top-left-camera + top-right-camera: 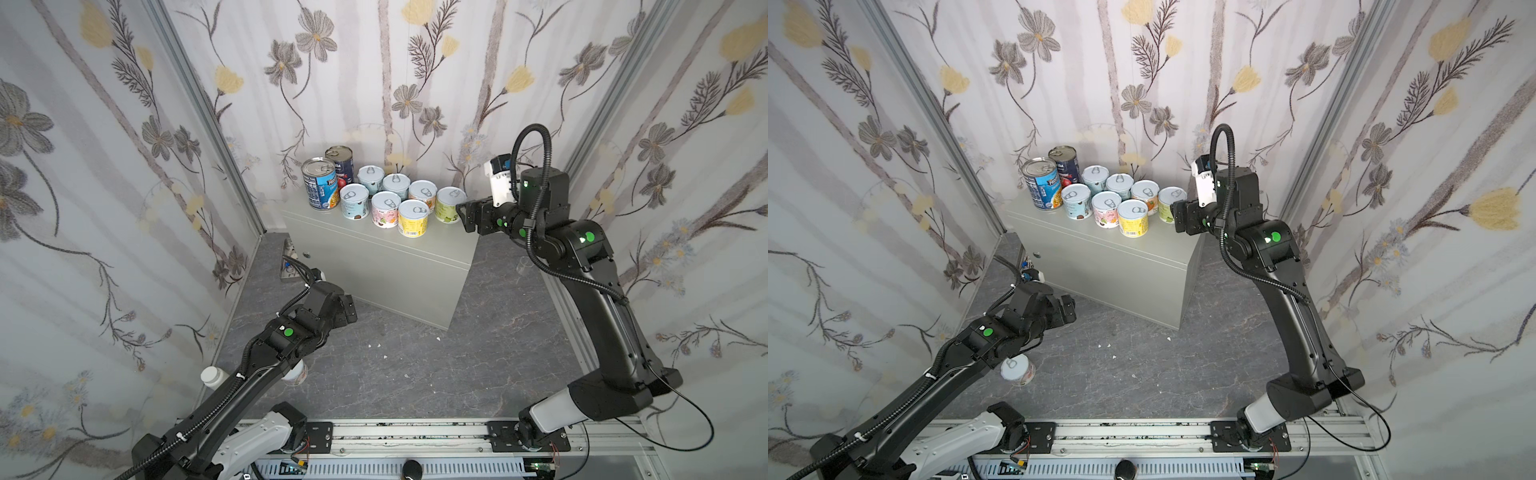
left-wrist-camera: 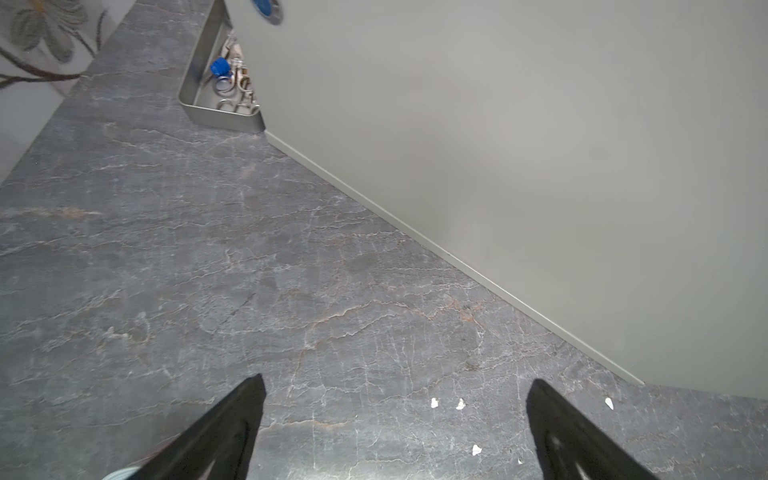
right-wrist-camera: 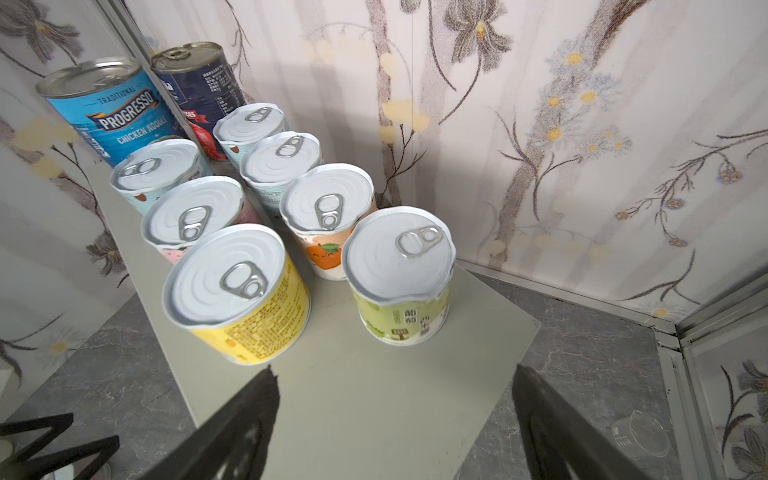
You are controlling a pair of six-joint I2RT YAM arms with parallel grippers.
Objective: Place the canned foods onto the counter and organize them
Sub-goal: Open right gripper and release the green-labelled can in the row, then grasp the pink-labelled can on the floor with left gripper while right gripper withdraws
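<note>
The counter [image 1: 374, 257] is a light-grey cabinet. On its top stand a blue tall can [image 1: 319, 183], a navy tall can [image 1: 340, 162] and several short pull-tab cans in two rows. The green-labelled short can [image 3: 399, 274] ends the back row, and the yellow one [image 3: 237, 291] ends the front row. My right gripper [image 1: 461, 214] hangs open just right of the green can, holding nothing. One more short can [image 1: 1017, 370] stands on the floor, partly hidden under my left arm. My left gripper [image 1: 351, 309] is open and empty over the floor, in front of the counter.
A white pill bottle [image 1: 214, 377] lies by the left wall. A metal tray [image 2: 216, 112] of tools sits on the floor at the counter's left end. A clear cup [image 3: 640, 432] stands on the floor right of the counter. Small white crumbs [image 2: 459, 404] dot the floor.
</note>
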